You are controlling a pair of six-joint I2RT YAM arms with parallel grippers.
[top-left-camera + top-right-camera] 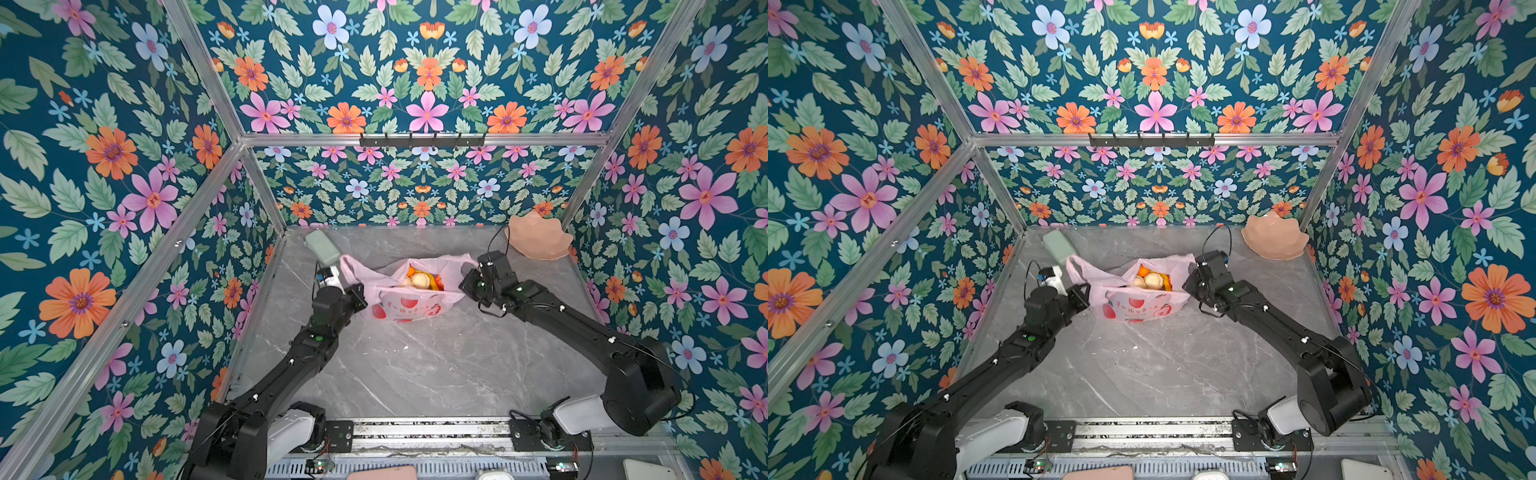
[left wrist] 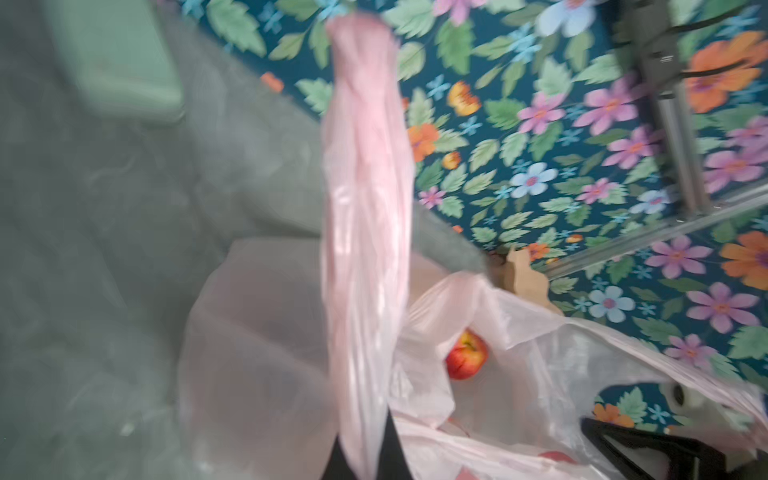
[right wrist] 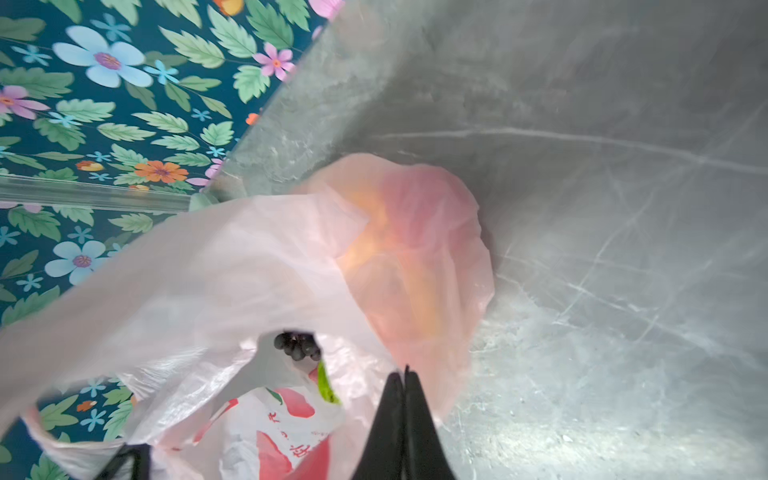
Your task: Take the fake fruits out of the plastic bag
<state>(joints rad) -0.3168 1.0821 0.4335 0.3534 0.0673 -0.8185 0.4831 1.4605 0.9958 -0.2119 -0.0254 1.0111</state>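
Here, crinkly pink plastic bag (image 1: 400,306) agape, fake fruits (image 1: 419,279) inside (left gripper (image 1: 360,296), right gripper (image 3: 405,376) tight on it)

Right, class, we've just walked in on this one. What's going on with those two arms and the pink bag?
Both arms are on the plastic bag, which sits mid-table. The left gripper is shut on a loop handle, and the right gripper looks pinched on the opposite edge, so the mouth gapes upward. The fake fruits are inside, including the red apple and the grape bunch. None is out yet.
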